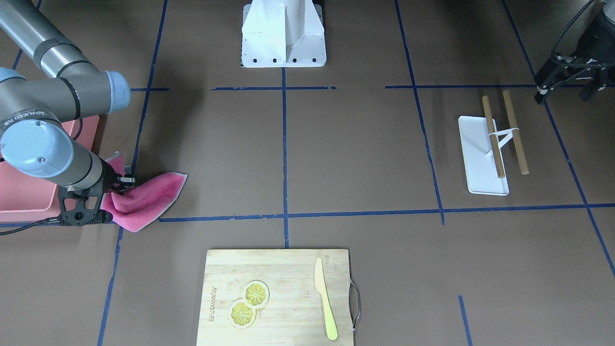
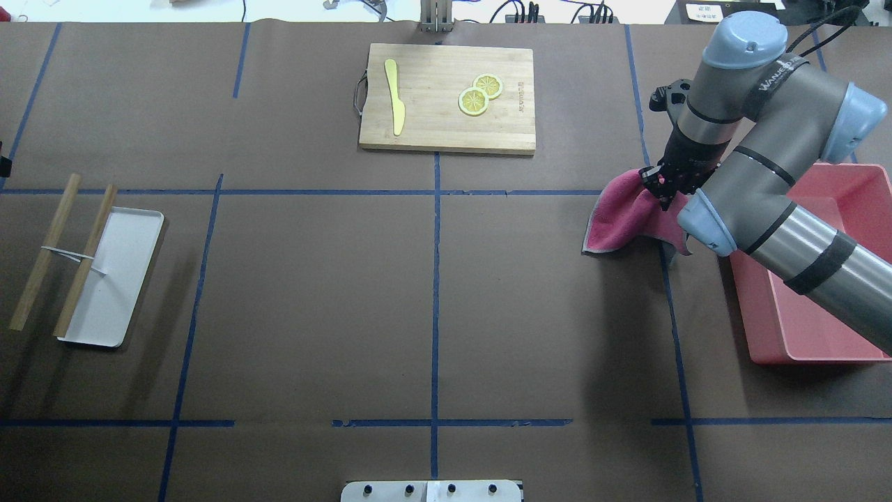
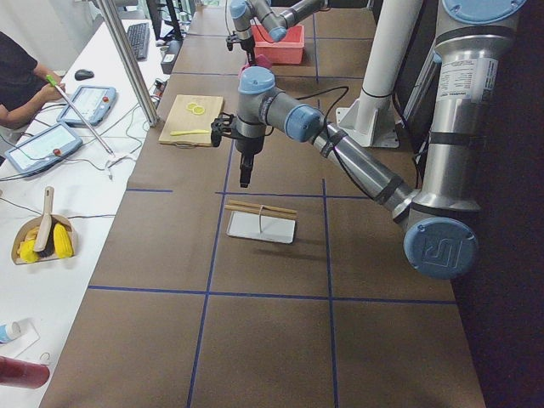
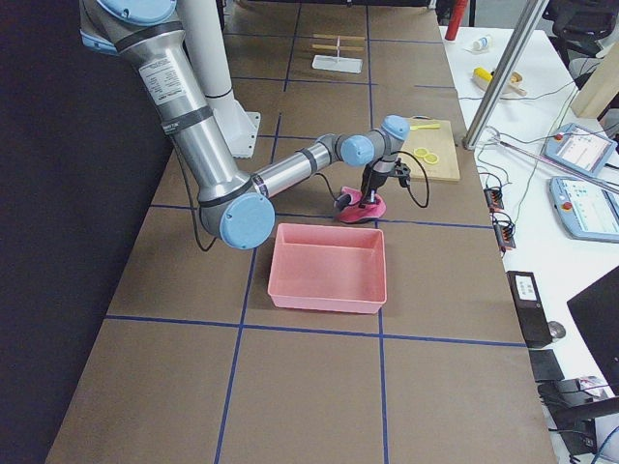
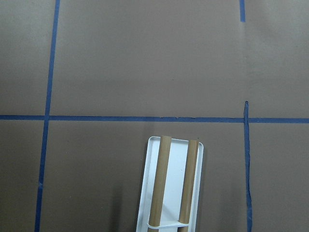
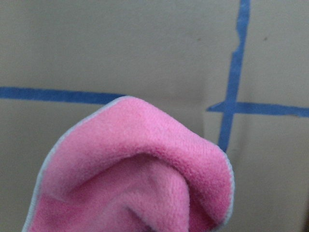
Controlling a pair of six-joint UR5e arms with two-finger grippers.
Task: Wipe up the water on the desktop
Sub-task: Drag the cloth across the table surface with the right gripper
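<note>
The desktop is dark brown with blue tape lines; I see no water on it. My right gripper is shut on a pink cloth near the far right, beside the pink bin. The cloth hangs from the gripper, its lower end on the desktop. In the front-facing view the right gripper and the cloth are at the left. The lower half of the right wrist view is mostly filled by the cloth. My left gripper hovers open and empty above the white tray.
A pink bin stands at the right edge. A bamboo cutting board with lemon slices and a yellow knife lies at the far middle. A white tray with two wooden sticks lies at the left.
</note>
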